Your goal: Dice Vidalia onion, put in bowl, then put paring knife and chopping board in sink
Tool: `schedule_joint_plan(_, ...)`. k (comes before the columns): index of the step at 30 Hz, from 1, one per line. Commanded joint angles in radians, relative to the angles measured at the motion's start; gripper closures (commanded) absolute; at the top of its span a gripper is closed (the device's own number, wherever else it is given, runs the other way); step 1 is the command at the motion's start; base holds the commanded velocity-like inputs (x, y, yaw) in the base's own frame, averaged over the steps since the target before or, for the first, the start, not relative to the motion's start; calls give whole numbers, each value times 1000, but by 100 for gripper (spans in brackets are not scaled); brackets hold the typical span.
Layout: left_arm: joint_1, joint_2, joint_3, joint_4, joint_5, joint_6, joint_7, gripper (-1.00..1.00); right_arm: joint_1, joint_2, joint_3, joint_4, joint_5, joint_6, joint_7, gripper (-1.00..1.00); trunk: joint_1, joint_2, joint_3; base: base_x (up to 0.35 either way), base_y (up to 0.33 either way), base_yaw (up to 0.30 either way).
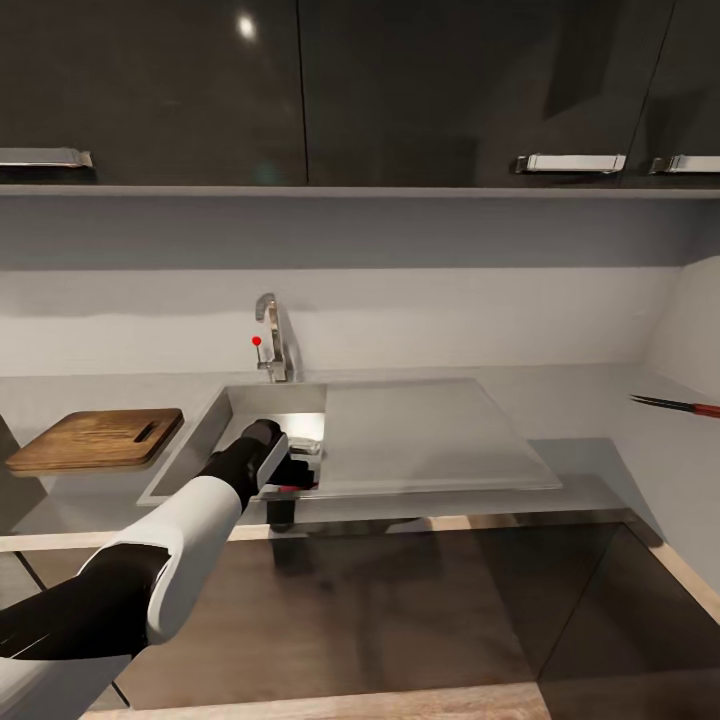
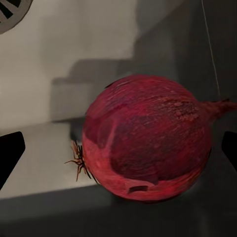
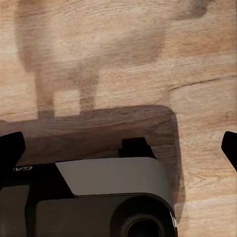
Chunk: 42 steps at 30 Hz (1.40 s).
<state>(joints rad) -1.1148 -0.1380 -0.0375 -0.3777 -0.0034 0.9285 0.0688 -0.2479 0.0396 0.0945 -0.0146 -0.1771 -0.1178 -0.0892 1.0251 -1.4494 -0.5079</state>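
A grey bench (image 1: 600, 420) runs under dark glossy cabinets (image 1: 300, 90) and a pale wall. From the left: the grained brown chopping board (image 1: 98, 439) near the steel sink (image 1: 220, 410), where my left pincer (image 2: 118, 153) hangs spread around the round, dark red onion (image 2: 148, 138) on the basin floor; then the flat drainboard (image 1: 430, 435), bare bench, and the paring knife (image 1: 678, 405). My right pincer (image 3: 118, 148) hangs spread over wooden flooring (image 3: 123, 49).
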Motion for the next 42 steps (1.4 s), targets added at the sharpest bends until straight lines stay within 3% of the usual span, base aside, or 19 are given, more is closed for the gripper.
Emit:
schedule_joint_plan(1,0,0,-4,-1,0,4,2,-100,-1,0,8,1,-10,-3,-3,-100,0,-1,-1,0,0,0)
schedule_joint_plan(42,0,-6,-9,-5,5,23,0,-100,-1,3,10,1,-10,-3,-3,-100,0,-1,-1,0,0,0)
